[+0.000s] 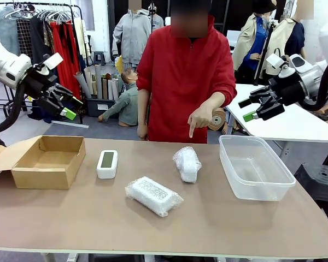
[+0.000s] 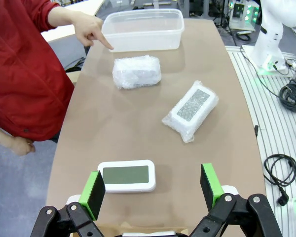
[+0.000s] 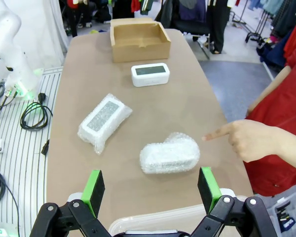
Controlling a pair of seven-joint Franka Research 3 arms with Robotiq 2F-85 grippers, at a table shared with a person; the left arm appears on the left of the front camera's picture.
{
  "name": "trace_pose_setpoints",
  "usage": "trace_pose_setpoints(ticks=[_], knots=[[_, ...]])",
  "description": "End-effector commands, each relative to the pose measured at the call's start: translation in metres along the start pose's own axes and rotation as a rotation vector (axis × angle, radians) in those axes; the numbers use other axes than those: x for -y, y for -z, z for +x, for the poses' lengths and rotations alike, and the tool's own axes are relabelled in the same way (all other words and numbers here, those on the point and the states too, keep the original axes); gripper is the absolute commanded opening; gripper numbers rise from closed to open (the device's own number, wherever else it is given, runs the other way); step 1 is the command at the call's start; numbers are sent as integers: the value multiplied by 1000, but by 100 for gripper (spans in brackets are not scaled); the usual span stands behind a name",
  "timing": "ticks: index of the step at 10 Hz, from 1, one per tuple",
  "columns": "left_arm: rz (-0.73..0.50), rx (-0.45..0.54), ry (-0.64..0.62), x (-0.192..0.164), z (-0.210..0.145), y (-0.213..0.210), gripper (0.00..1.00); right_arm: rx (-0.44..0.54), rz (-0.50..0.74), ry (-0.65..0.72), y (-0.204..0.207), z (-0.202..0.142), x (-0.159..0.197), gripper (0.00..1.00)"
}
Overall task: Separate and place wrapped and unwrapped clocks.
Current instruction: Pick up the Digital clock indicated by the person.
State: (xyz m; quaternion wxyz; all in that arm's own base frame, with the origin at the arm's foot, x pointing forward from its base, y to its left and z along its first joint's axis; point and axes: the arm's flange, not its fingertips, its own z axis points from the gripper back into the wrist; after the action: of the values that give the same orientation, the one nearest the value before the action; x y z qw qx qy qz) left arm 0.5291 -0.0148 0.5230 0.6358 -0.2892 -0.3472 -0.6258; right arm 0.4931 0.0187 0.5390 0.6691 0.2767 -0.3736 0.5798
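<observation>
Red-sleeved hand (image 1: pixel 200 116) points down toward far wrapped clock (image 1: pixel 187 164)

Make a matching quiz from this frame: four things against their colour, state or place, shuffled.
Things:
1. bare clock
2. box
3. tub
4. hand

Descriptions:
A. clear, at the robot's right
B. index finger pointing down
C. brown, open, at the robot's left
D. white, lying flat, greenish-grey face up

Pairs: 1-D, 2-C, 3-A, 4-B
</observation>
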Motion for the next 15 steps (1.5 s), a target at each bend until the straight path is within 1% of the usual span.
trace_pose_setpoints(ticks=[1,15], knots=[[2,0,2,0,1,-1,100,-1,2,-1,0,0,-1,100],[2,0,2,0,1,-1,100,-1,2,-1,0,0,-1,100]])
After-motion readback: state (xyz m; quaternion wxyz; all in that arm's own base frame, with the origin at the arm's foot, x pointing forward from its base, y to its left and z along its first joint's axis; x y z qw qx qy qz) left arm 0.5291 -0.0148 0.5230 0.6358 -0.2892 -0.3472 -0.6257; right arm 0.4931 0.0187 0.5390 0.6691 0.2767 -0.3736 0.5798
